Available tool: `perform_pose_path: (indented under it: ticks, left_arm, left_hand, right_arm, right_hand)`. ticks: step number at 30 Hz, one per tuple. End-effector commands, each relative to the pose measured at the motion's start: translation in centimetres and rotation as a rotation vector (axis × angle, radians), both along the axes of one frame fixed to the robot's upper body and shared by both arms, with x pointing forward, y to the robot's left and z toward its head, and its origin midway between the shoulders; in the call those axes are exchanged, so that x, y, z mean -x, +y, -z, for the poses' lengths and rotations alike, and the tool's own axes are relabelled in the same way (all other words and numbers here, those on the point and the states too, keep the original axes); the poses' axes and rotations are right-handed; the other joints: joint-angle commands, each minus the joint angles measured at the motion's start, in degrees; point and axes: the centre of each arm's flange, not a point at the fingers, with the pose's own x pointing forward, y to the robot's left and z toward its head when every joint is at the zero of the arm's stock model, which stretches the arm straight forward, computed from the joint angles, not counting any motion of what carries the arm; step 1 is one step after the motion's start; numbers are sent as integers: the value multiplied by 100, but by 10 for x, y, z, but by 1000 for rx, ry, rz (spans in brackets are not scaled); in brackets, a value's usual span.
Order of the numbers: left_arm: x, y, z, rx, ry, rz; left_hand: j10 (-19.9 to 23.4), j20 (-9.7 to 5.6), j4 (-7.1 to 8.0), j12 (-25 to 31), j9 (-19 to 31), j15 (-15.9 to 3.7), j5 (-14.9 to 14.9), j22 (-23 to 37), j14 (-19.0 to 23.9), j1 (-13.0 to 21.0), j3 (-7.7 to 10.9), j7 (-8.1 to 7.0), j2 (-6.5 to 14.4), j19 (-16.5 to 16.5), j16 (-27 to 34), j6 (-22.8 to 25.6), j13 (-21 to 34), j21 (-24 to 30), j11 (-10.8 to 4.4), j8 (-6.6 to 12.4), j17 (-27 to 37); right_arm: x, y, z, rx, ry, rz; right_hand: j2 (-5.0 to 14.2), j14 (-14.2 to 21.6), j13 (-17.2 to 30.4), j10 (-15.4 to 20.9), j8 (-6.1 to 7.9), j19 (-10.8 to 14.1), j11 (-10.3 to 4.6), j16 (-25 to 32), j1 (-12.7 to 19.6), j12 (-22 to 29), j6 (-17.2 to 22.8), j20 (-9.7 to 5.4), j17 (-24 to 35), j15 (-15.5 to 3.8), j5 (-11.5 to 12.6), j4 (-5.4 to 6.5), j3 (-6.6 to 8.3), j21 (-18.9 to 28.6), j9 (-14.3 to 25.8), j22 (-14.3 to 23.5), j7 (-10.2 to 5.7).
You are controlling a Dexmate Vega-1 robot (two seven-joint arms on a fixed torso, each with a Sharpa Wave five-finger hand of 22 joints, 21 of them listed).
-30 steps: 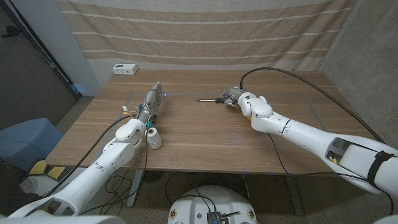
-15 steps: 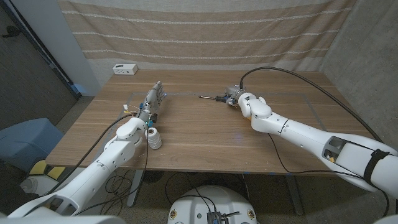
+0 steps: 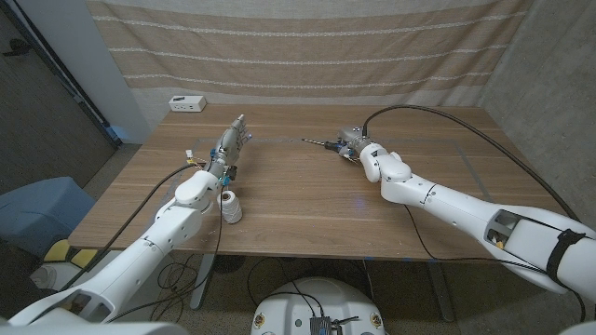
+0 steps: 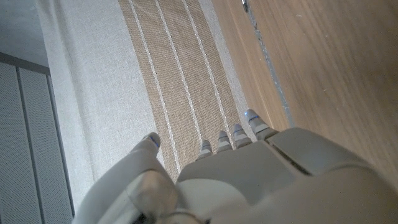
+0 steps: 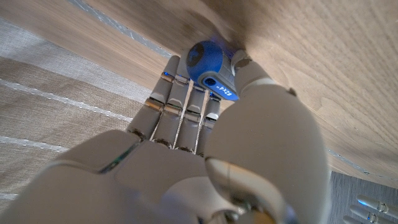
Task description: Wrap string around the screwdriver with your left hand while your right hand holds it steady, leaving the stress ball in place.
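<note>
The screwdriver (image 3: 315, 143) lies low over the back middle of the table, its thin shaft pointing toward the left arm. My right hand (image 3: 356, 148) grips its handle; the right wrist view shows the round blue handle end (image 5: 209, 66) pinched between thumb and fingers. My left hand (image 3: 232, 143) reaches toward the table's back, some way left of the shaft tip. Its fingers (image 4: 239, 135) are straight and apart with nothing in them. A spool of white string (image 3: 230, 207) stands beside my left forearm near the front edge.
A small white box (image 3: 187, 103) sits at the table's back left corner. A striped curtain (image 3: 307, 46) hangs behind the table. Bare wood (image 3: 307, 200) lies between the two arms.
My left hand has stretched farther toward the back of the table. My right hand has shifted slightly right and back with the screwdriver. The spool has not moved.
</note>
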Motion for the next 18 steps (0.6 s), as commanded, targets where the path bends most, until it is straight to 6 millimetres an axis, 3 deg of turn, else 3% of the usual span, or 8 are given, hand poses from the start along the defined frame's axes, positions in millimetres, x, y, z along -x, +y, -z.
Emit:
perform_pose_path:
  ticks: [1, 5, 9, 18]
  left_arm:
    - [37, 1, -21, -76, -133, -184]
    - [55, 5, -27, -136, -165, -270]
    - [69, 8, -30, -198, -169, -337]
    - [91, 15, -29, -344, -140, -419]
  left_hand:
    - [379, 168, -76, 115, 32, 82, -92, 56, 553, 63, -12, -54, -91, 193, 157, 331, 50, 67, 31, 70, 82]
    - [612, 196, -152, 183, 40, 34, -156, 75, 853, 82, -48, -55, -197, 322, 255, 615, 79, 106, 75, 121, 145]
    - [824, 196, -309, 249, 50, -73, -211, 84, 1098, 177, -73, -75, -355, 552, 333, 909, 111, 181, 6, 173, 193]
    - [938, 219, -593, 276, 62, -186, -245, 93, 1259, 462, -14, -146, -465, 775, 369, 1143, 144, 252, -48, 200, 220]
  right_arm:
    - [7, -5, -4, -43, -69, -23]
    - [11, -4, -6, -53, -80, -28]
    - [15, -4, -8, -61, -99, -35]
    - [29, -2, -13, -72, -166, -43]
  right_hand:
    - [604, 640, 52, 547, 28, 26, -466, 2, 582, 73, 810, -22, 25, -1294, 46, 53, 31, 58, 27, 33, -410]
    - [607, 647, 72, 565, 29, 20, -449, 4, 585, 96, 822, -19, 48, -1293, 48, 63, 28, 72, 31, 36, -409]
    - [604, 657, 109, 564, 34, 10, -453, 10, 592, 125, 849, -15, 92, -1288, 54, 75, 22, 100, 37, 41, -414]
    - [594, 690, 177, 590, 46, -22, -447, 16, 610, 188, 905, -26, 167, -1299, 70, 89, 16, 147, 45, 48, -405]
